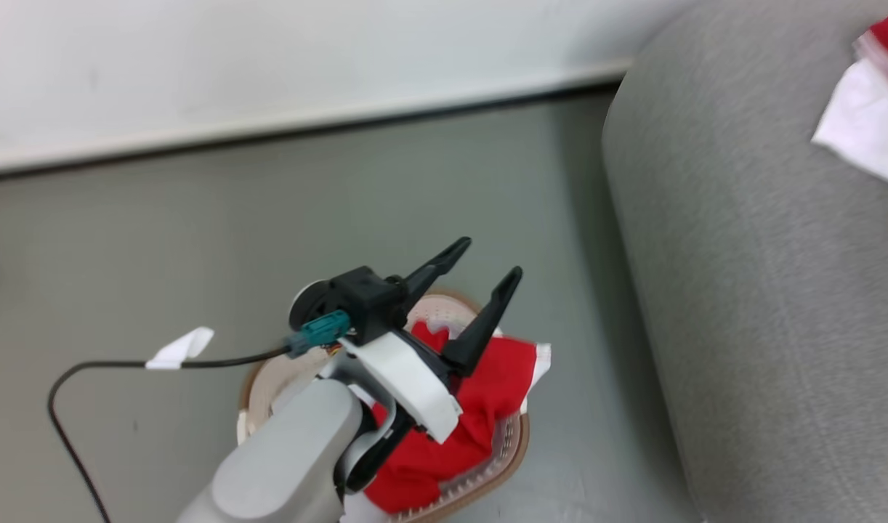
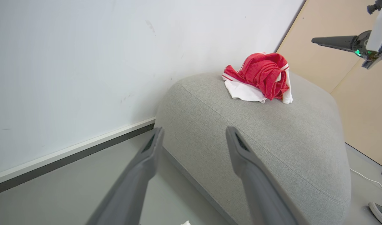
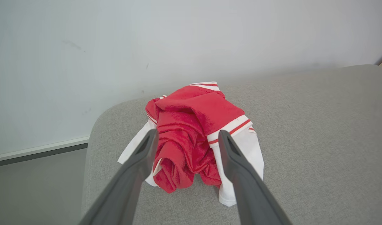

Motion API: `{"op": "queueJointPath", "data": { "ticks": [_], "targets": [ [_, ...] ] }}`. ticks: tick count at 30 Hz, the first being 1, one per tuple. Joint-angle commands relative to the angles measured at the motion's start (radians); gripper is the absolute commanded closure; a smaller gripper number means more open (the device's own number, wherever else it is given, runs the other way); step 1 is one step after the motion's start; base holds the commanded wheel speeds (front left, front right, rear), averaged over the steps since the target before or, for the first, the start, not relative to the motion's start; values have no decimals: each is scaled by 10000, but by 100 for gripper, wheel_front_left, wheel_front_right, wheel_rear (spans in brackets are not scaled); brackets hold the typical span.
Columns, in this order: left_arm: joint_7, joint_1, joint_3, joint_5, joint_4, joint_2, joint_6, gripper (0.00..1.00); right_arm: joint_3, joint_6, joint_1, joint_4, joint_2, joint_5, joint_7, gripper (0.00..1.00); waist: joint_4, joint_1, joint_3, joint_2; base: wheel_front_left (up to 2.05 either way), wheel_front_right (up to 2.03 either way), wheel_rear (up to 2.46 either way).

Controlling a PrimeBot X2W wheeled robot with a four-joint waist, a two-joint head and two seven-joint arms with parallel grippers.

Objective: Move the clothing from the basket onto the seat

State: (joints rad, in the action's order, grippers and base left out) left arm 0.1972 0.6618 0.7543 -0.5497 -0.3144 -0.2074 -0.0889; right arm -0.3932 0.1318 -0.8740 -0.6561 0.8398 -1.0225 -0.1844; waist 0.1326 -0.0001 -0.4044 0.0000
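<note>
A red garment with a white edge lies heaped in the white, tan-rimmed basket on the floor. My left gripper hovers over it, open and empty, fingers pointing toward the grey seat. In the left wrist view the left gripper stands wide apart before the seat. Another red-and-white garment lies crumpled on the seat. My right gripper is open and held back from it, not gripping. That same garment shows at the head view's right edge.
A white wall with a pale skirting board runs behind the basket and seat. A black cable with a white tape tag hangs from my left gripper over the grey floor left of the basket. A shoe and a thin white cord lie past the seat.
</note>
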Motion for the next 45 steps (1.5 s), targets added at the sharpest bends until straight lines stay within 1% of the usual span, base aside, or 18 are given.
{"op": "queueJointPath", "data": {
  "ticks": [1,5,8,11,12,14,17,20,25,28,32,35,36,40,42,44,45],
  "targets": [
    [64,-201,-94,-97,79,-138,95,0,-100,-22,291,383,204,-71,92,0,153,1,899,0,0,0,0],
    [171,-498,-315,-280,241,-268,338,0,-346,-22,580,1470,400,122,275,0,175,1,1661,0,0,0,0],
    [265,-746,-556,-435,332,-383,510,0,-416,-22,802,2314,336,252,619,0,127,1,2170,0,0,0,0],
    [386,-1081,-824,-624,356,-527,715,0,-385,-22,1151,3062,107,290,1180,0,39,1,2650,0,0,0,0],
    [386,-1081,-824,-624,356,-527,715,0,-385,-22,1151,3062,107,290,1180,0,39,1,2650,0,0,0,0],
    [467,-1281,-968,-606,363,-658,862,0,-379,-22,1450,3443,-26,464,1568,0,-56,1,2931,0,0,0,0],
    [520,-1671,-1185,-683,332,-791,1023,0,-380,-22,2005,4045,-444,717,2334,0,-231,1,3337,0,0,0,0],
    [592,-2074,-1465,-728,366,-931,1226,0,-366,-22,2668,4382,-815,1070,3043,0,-409,1,3660,0,0,0,0],
    [673,-2774,-2090,-747,515,-1192,1628,0,-51,-22,3809,4493,-1722,1630,4043,0,-711,1,4014,0,0,0,0],
    [675,-3183,-2582,-744,683,-1208,1857,0,274,-22,4597,4422,-2388,1861,4321,0,-926,1,4133,0,0,0,0],
    [674,-3800,-3346,-338,947,-1161,2082,0,649,-22,5678,4431,-3289,2293,4455,0,-1169,1,4244,0,0,0,0],
    [673,-4262,-3969,-16,1139,-1048,2087,0,1026,-22,6391,4499,-3939,2892,4507,0,-1266,1,4256,0,0,0,0],
    [672,-4452,-4181,114,1193,-986,2087,0,1221,-22,6622,4551,-4249,3062,4494,0,-1282,1,4259,0,0,0,0],
    [673,-5167,-5082,614,1448,-615,2054,0,1756,-22,7411,4684,-5216,3807,4495,0,-1328,1,4223,0,0,0,0],
    [674,-5506,-5458,939,1514,-365,2006,0,2063,-22,7751,4731,-5471,4376,4495,0,-1347,1,4196,0,0,0,0],
    [674,-5795,-5787,1206,1530,-113,1915,0,2375,-22,8031,4833,-5937,4689,4496,0,-1357,1,4172,0,0,0,0],
    [674,-5902,-5950,1345,1507,-7,1856,0,2475,-22,8133,4859,-6043,4940,4495,0,-1354,1,4151,0,0,0,0]
  ]
}}
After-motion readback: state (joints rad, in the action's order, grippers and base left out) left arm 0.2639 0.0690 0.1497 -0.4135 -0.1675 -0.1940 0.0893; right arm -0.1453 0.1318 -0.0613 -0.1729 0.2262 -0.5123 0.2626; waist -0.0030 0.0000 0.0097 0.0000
